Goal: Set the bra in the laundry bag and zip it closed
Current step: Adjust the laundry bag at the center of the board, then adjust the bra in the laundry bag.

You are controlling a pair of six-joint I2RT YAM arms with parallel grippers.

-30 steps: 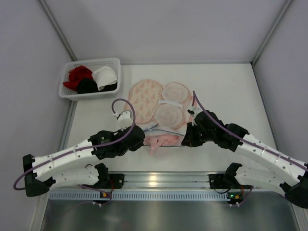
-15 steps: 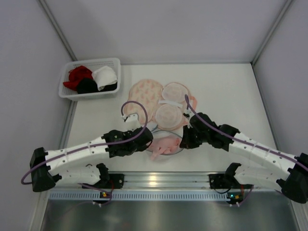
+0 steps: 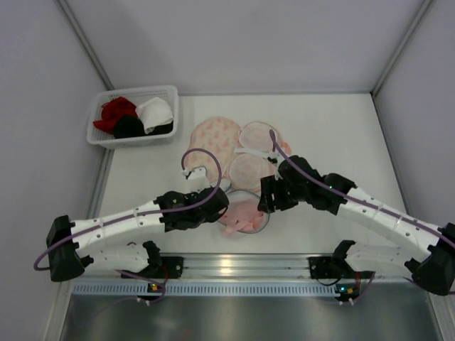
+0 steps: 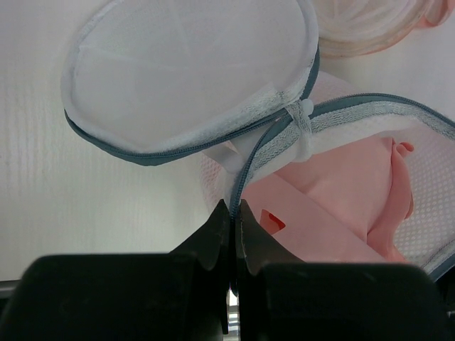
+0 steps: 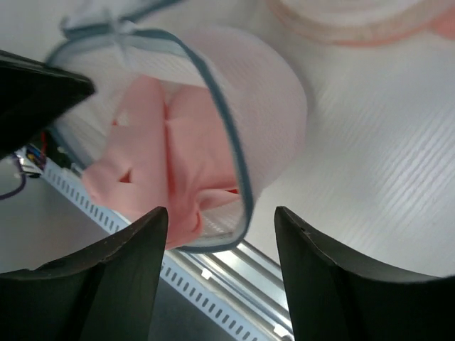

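Observation:
The pale pink bra (image 3: 242, 215) lies crumpled inside the laundry bag's open white-mesh cup, near the table's front edge. The cup's grey-blue zip rim (image 4: 370, 106) rings the bra (image 4: 341, 206). A white mesh lid (image 4: 192, 71) with the same rim hangs at the hinge. My left gripper (image 3: 222, 206) is shut on the zip rim (image 4: 242, 188) at the cup's left side. My right gripper (image 3: 264, 202) stands open at the cup's right side, its fingers (image 5: 128, 263) astride the rim (image 5: 227, 135) without touching it. The bra (image 5: 153, 156) shows beyond them.
Peach floral round pieces (image 3: 217, 138) lie behind the cup. At the back left stands a white basket (image 3: 96, 135) with red (image 3: 114, 110), black (image 3: 128, 126) and white (image 3: 155, 112) garments. A metal rail (image 3: 227, 266) runs along the front edge.
My right gripper has opened and let go of the bag's rim. The rim has become rounder around the bra.

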